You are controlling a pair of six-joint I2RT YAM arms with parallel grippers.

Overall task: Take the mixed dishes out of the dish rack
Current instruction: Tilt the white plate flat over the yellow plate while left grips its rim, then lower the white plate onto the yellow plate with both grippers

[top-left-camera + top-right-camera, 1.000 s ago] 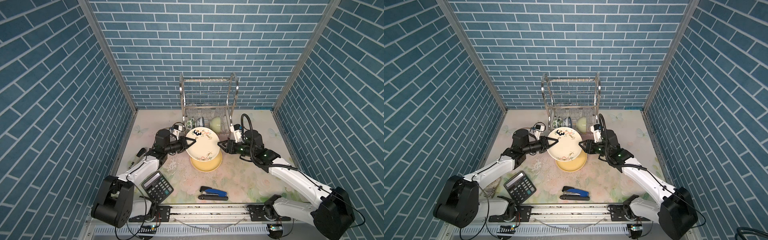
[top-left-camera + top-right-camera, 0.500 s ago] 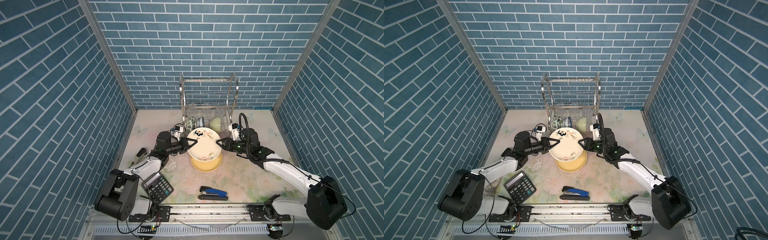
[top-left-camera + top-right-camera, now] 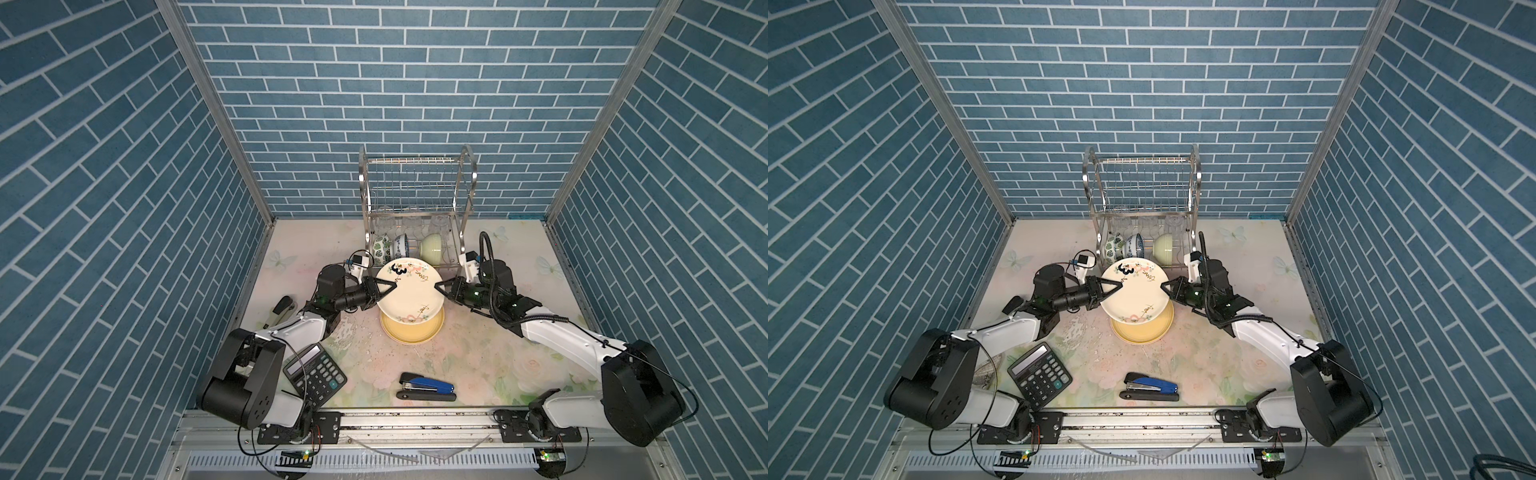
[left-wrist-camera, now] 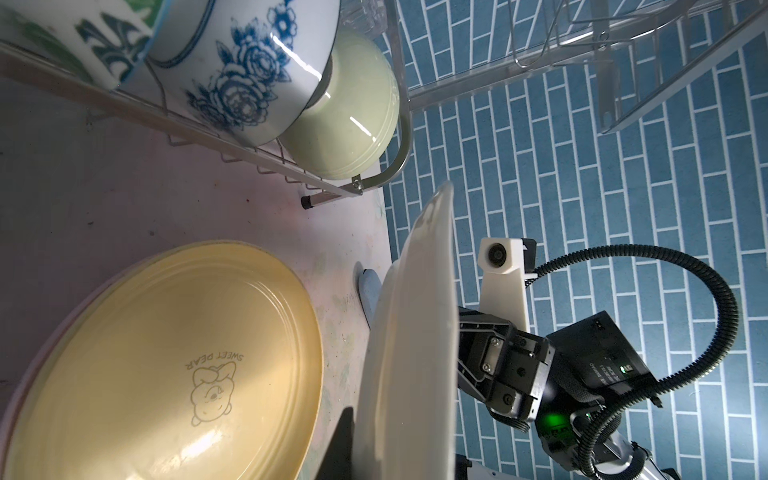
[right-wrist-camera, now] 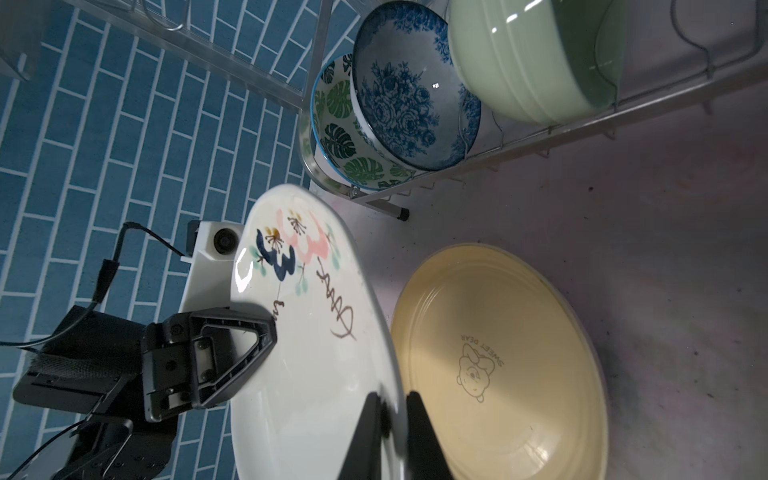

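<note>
A cream floral plate (image 3: 409,291) (image 3: 1136,289) hangs tilted just above a yellow plate (image 3: 411,330) that lies flat on the table. My left gripper (image 3: 392,286) is shut on its left rim, and my right gripper (image 3: 438,286) (image 5: 392,436) is shut on its right rim. In the right wrist view the rim sits pinched between both dark fingers. Behind stands the dish rack (image 3: 415,191). Its lower tier holds a green-leaf bowl (image 3: 380,245), a blue-patterned bowl (image 3: 401,245) and a pale green bowl (image 3: 430,245). Clear tumblers (image 3: 409,224) show faintly above them.
A black calculator (image 3: 314,376) lies at the front left beside my left arm's base. A blue stapler (image 3: 426,386) sits front centre. A dark-handled tool (image 3: 282,309) rests by the left wall. Blue brick walls close in three sides.
My right gripper has moved in to the plate's right rim and shut on it. The left gripper and the plate have stayed almost in place.
</note>
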